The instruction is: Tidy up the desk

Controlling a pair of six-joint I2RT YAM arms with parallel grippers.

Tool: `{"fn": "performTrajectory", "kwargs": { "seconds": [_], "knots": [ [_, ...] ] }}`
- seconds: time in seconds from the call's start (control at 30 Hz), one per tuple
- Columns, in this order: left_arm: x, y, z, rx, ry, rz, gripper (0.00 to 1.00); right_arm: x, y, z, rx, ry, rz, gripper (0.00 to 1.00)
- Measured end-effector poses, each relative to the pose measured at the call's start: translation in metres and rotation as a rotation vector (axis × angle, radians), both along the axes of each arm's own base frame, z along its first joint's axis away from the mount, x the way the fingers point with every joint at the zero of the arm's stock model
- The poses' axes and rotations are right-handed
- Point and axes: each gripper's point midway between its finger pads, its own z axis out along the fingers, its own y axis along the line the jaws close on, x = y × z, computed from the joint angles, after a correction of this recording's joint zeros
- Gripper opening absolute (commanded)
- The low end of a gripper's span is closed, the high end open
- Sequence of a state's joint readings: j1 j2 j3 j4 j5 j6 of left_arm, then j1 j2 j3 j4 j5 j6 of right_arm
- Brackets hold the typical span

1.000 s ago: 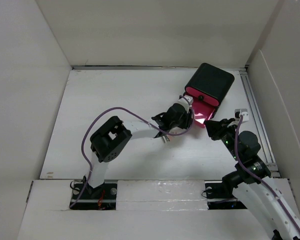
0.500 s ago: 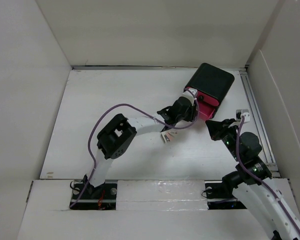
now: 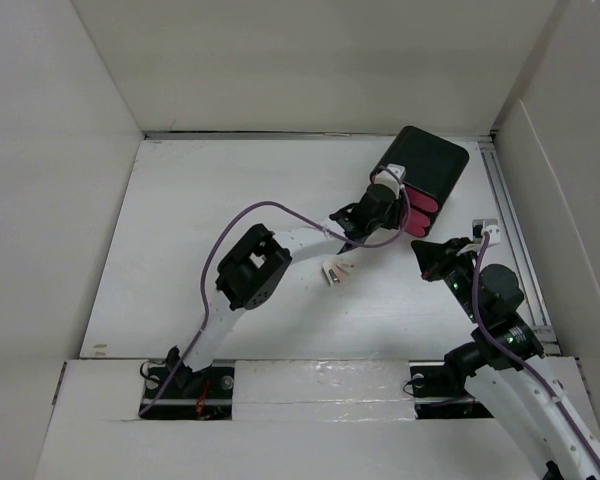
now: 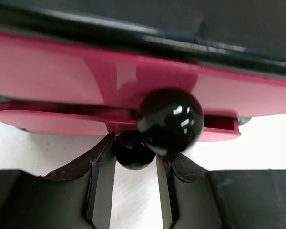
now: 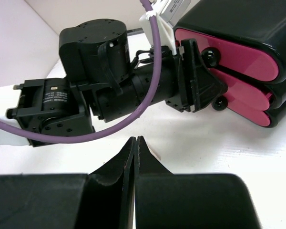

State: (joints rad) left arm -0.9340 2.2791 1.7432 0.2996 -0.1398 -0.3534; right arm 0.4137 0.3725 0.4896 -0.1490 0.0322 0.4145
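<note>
Two arms reach over the desk (image 3: 230, 200), a white tabletop walled in white that spreads under everything. Black box (image 3: 432, 160) at far right of it, three pink drawers (image 5: 233, 55) facing the arms. Left gripper (image 4: 133, 164) clamped on a black drawer knob (image 4: 132, 151). Right gripper (image 5: 136, 143) pressed together, holding nothing, near the box's front. Small white scrap (image 3: 335, 271) mid-desk.
</note>
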Motion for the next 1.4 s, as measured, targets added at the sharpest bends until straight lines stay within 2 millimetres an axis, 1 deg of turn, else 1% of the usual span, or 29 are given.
{"fn": "performTrajectory", "kwargs": {
  "seconds": [0.13,0.2,0.23,0.27,0.33,0.5,0.57,0.67,0.73,0.77,0.83,0.87,0.97,1.03,1.13,1.17,1.2,1.23,1.27,1.33,1.4],
  "knots": [
    [0.009,-0.005,-0.001,-0.007,-0.013,0.021,0.35,0.000,0.000,0.000,0.000,0.000,0.000,0.00],
    [0.011,-0.007,-0.001,-0.013,-0.018,0.025,0.45,0.000,0.000,0.000,0.000,0.000,0.000,0.00],
    [0.011,-0.007,0.000,-0.013,-0.020,0.028,0.45,0.000,0.000,0.000,0.000,0.000,0.000,0.00],
    [0.011,-0.007,0.000,-0.015,-0.019,0.030,0.52,0.000,0.000,0.000,0.000,0.000,0.000,0.00],
    [0.012,-0.006,0.000,-0.013,-0.023,0.034,0.55,0.000,0.000,0.000,0.000,0.000,0.000,0.00],
    [0.013,-0.005,0.000,-0.018,-0.030,0.044,0.55,0.000,0.000,0.000,0.000,0.001,0.000,0.00],
    [0.010,0.000,-0.004,-0.023,-0.034,0.048,0.56,0.000,0.000,0.000,0.000,0.000,0.000,0.00],
    [-0.007,0.026,-0.017,0.004,-0.010,0.057,0.56,0.000,0.000,0.000,0.000,0.001,0.000,0.00],
    [-0.019,0.043,-0.018,0.011,-0.001,0.063,0.56,0.000,0.000,0.000,0.000,0.001,0.000,0.00],
    [-0.024,0.050,-0.016,0.007,0.000,0.065,0.54,0.000,0.000,0.000,-0.001,0.001,0.000,0.00],
    [-0.032,0.059,-0.008,-0.010,-0.004,0.061,0.48,0.001,0.001,-0.001,-0.002,0.005,0.003,0.00],
    [-0.035,0.060,-0.001,-0.024,-0.008,0.054,0.41,0.001,0.001,-0.002,-0.003,0.007,0.004,0.00],
    [-0.037,0.053,0.011,-0.056,-0.020,0.025,0.32,0.002,0.002,-0.004,-0.006,0.014,0.006,0.00],
    [-0.037,0.047,0.008,-0.046,-0.008,0.006,0.32,0.002,0.002,-0.004,-0.005,0.014,0.006,0.00],
    [-0.029,0.031,0.004,-0.037,0.001,-0.013,0.34,0.001,0.002,-0.003,-0.005,0.011,0.006,0.00],
    [-0.026,0.025,0.001,-0.034,0.004,-0.021,0.34,0.001,0.002,-0.002,-0.004,0.009,0.006,0.00],
    [-0.028,0.025,-0.004,-0.016,0.015,-0.029,0.35,0.000,0.001,-0.002,-0.003,0.006,0.006,0.00],
    [-0.023,0.018,-0.008,-0.017,0.016,-0.032,0.36,0.000,0.001,-0.001,-0.001,0.003,0.006,0.00],
    [-0.022,0.015,-0.013,-0.003,0.025,-0.037,0.37,-0.001,0.001,0.000,0.000,0.000,0.006,0.00],
    [-0.018,0.009,-0.024,0.017,0.042,-0.048,0.42,-0.001,0.001,0.002,0.003,-0.006,0.006,0.00],
    [-0.015,0.003,-0.033,0.033,0.057,-0.055,0.45,-0.001,0.001,0.002,0.003,-0.007,0.006,0.00]
  ]
}}
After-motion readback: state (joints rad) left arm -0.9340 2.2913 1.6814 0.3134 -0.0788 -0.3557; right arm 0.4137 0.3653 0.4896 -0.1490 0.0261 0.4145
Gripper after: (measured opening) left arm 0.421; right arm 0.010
